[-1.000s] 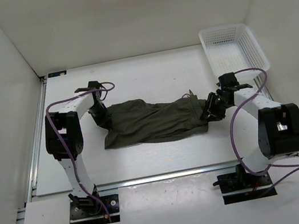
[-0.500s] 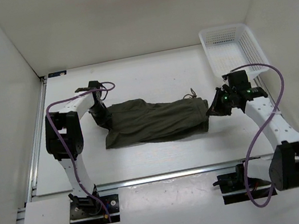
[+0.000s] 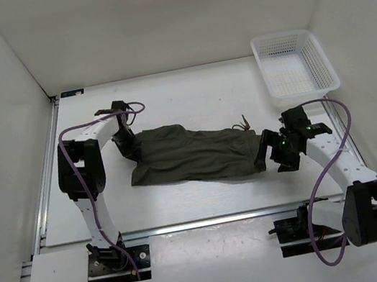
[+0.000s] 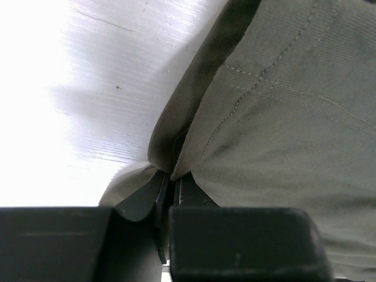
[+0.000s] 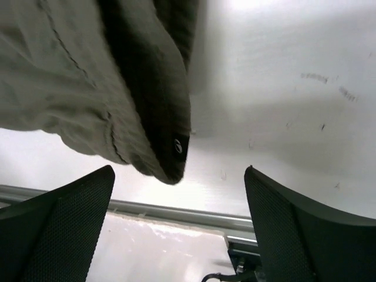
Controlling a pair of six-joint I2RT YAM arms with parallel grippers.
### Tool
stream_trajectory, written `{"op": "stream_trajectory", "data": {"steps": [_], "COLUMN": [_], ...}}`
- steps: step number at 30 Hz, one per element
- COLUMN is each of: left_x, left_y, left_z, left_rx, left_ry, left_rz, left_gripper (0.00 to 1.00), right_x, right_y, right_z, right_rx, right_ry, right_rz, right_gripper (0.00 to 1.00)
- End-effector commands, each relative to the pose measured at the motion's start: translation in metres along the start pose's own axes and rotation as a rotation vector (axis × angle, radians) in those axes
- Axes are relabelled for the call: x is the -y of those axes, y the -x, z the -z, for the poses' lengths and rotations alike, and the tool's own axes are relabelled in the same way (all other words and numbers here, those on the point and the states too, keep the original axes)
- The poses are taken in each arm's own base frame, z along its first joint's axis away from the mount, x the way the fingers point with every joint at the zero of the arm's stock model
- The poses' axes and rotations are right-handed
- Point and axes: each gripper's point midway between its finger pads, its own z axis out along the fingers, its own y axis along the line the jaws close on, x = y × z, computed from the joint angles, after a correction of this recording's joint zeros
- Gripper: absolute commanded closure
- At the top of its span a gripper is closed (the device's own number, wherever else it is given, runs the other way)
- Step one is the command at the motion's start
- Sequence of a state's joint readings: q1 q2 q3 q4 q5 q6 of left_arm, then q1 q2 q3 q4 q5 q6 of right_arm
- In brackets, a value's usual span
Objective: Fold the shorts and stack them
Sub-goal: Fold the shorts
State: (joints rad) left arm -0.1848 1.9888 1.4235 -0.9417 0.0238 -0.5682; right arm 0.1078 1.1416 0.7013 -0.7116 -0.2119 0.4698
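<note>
No lettering, label, brand mark, number or sign can be read anywhere, except for a small black label with a white logo on the cloth just ahead of the spread jaws of the right gripper (image 3: 264, 151).

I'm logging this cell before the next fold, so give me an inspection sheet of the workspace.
Surface: white table, faint scuffs near the right arm.
Job's things: shorts stretched out between the arms, rumpled, not folded.
Clutter: basket at the far right corner; nothing else seen.
Grippers: left gripper shut on the shorts' left edge; right gripper open at the shorts' right end, holding nothing.
Cables: purple cables looped along each arm, none on the shorts.
Surroundings: white walls on three sides; metal rail along the table's near edge.
</note>
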Motion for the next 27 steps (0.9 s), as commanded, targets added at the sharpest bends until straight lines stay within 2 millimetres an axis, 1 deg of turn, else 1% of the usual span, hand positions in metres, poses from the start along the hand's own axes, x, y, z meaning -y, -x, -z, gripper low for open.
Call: {"op": "stream_trajectory", "data": {"steps": [1,2,4,5,6,8,9,10,11,12,13,14,15,16,17,18,19,20,21,23,24,25,26,27], "left_x": [0.001,0.001,0.000,0.000,0.000,0.000,0.000,-0.001,-0.001,-0.001,-0.002,-0.002,-0.003,-0.003,-0.003,-0.003,-0.005,-0.005,-0.005,-0.007,-0.005,-0.006,-0.006,-0.007], "left_y": [0.013,0.013,0.011,0.011,0.011,0.011,0.011,0.011,0.011,0.011,0.012,0.012,0.012,0.011,0.011,0.011,0.009,0.009,0.009,0.000,-0.005,-0.006,-0.012,-0.011], "left_z": [0.007,0.007,0.007,0.007,0.007,0.007,0.007,0.007,0.007,0.007,0.007,0.007,0.007,0.004,0.004,0.004,0.002,0.002,0.002,0.004,0.002,0.004,0.005,0.005], "left_rx": [0.048,0.048,0.040,0.040,0.040,0.040,0.040,0.040,0.040,0.040,0.045,0.045,0.045,0.037,0.037,0.037,0.029,0.029,0.029,0.011,0.003,0.006,0.003,0.008], "left_ry": [0.005,0.006,0.010,0.010,0.010,0.010,0.010,0.011,0.011,0.011,0.018,0.018,0.019,0.023,0.023,0.023,0.028,0.028,0.028,0.016,0.020,0.018,0.019,0.026], "left_rz": [0.003,0.003,0.003,0.003,0.003,0.003,0.003,-0.006,-0.006,-0.006,-0.006,-0.006,-0.015,-0.015,-0.015,-0.015,-0.015,-0.024,-0.024,-0.024,-0.026,-0.026,-0.035,-0.035], "left_gripper": [0.90,0.90,0.90,0.90,0.90,0.90,0.90,0.90,0.90,0.90,0.90,0.90,0.90,0.90,0.90,0.90,0.90,0.90,0.90,0.90,0.90,0.90,0.90,0.90], "right_x": [-0.012,-0.017,-0.019,-0.025,-0.027,-0.038,-0.038,-0.039,-0.042,-0.038,-0.040,-0.038,-0.041,-0.039,-0.036,-0.031,-0.036,-0.031,-0.028,-0.026,-0.019,-0.019,-0.019,-0.018], "right_y": [0.031,0.038,0.039,0.048,0.044,0.055,0.052,0.050,0.058,0.054,0.058,0.058,0.063,0.065,0.067,0.064,0.076,0.082,0.086,0.098,0.104,0.112,0.117,0.122], "right_z": [0.008,0.004,-0.013,-0.019,-0.032,-0.045,-0.054,-0.060,-0.066,-0.071,-0.073,-0.077,-0.079,-0.081,-0.082,-0.083,-0.077,-0.073,-0.071,-0.056,-0.053,-0.041,-0.034,-0.029], "right_rx": [0.090,0.104,0.054,0.075,0.026,0.048,0.024,0.011,0.034,0.029,0.043,0.044,0.063,0.070,0.079,0.070,0.101,0.130,0.138,0.173,0.195,0.209,0.225,0.234], "right_ry": [0.004,0.022,0.037,0.065,0.098,0.168,0.182,0.201,0.215,0.212,0.221,0.221,0.233,0.221,0.207,0.181,0.176,0.136,0.109,0.056,0.005,-0.025,-0.045,-0.062], "right_rz": [0.018,0.015,-0.003,0.007,-0.020,-0.024,-0.027,-0.027,-0.034,-0.036,-0.042,-0.041,-0.043,-0.044,-0.046,-0.055,-0.048,-0.034,-0.024,0.015,0.027,0.053,0.068,0.082], "right_gripper": [0.04,0.04,0.01,0.01,0.01,0.01,0.03,0.08,0.13,0.18,0.29,0.36,0.42,0.59,0.69,0.80,0.89,1.00,1.00,1.00,1.00,1.00,1.00,1.00]}}
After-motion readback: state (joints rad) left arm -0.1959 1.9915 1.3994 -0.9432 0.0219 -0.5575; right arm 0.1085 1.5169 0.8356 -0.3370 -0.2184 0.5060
